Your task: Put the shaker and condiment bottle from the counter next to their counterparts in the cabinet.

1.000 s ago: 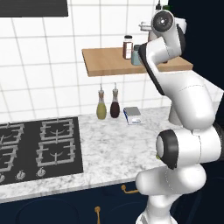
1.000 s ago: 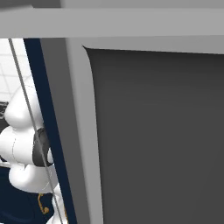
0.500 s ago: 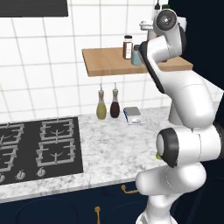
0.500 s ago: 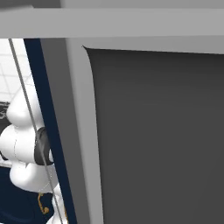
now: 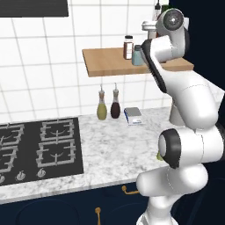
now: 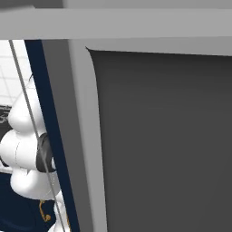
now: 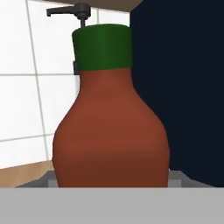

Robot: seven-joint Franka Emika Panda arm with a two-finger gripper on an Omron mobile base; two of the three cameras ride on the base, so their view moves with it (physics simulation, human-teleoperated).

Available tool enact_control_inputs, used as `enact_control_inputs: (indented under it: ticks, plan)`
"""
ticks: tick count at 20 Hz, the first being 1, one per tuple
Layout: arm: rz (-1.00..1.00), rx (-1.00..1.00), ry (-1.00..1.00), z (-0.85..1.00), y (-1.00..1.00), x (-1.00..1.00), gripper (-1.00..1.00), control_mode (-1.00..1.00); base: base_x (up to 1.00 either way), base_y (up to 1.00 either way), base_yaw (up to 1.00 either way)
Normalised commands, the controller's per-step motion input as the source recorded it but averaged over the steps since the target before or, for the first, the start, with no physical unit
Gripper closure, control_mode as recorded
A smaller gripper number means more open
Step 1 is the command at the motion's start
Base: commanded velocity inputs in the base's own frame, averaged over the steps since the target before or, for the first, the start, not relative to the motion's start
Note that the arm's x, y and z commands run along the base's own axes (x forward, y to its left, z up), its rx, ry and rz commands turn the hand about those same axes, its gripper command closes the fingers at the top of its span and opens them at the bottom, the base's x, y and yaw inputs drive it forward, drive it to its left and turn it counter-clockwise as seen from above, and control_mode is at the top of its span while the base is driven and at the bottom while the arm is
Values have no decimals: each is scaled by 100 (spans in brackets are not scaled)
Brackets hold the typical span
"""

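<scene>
The condiment bottle [image 7: 109, 131], red-orange with a green cap, stands upright right in front of the hand camera. My gripper [image 7: 112, 177] is shut on its lower body, with a grey pad on each side. Behind its cap rises the black spout [image 7: 70, 9] of a counterpart bottle. In the left base view my hand is up at the right end of the cabinet shelf [image 5: 110, 63], where the brown-and-white shaker [image 5: 128, 47] and the pale blue shaker [image 5: 137, 56] stand. A sliver of the yellow-green shaker [image 5: 158, 155] peeks out on the counter beside my arm.
Two small oil bottles [image 5: 102, 107] [image 5: 115, 105] and a small blue-and-white box [image 5: 133, 116] stand by the tiled wall under the shelf. The hob [image 5: 39, 147] lies at the left. A dark navy wall [image 7: 183, 87] is close on the right. A grey panel [image 6: 158, 136] blocks the right base view.
My hand has crept slightly to the right along the shelf with the bottle in it. Nothing else has moved.
</scene>
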Motion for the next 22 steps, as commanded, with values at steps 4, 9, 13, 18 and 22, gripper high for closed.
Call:
enact_control_inputs:
  ticks: [4,9,13,18,22]
  plan:
    - [0,2,0,0,-12,-25,-100,-100,0,0,0]
    - [0,0,0,-15,-5,-71,-100,-100,0,0,0]
    - [0,0,1,-38,0,-96,-100,-100,0,0,0]
    - [1,-1,0,-35,13,-78,-100,-100,0,0,0]
    - [6,-7,4,-37,41,-45,-100,-100,0,0,0]
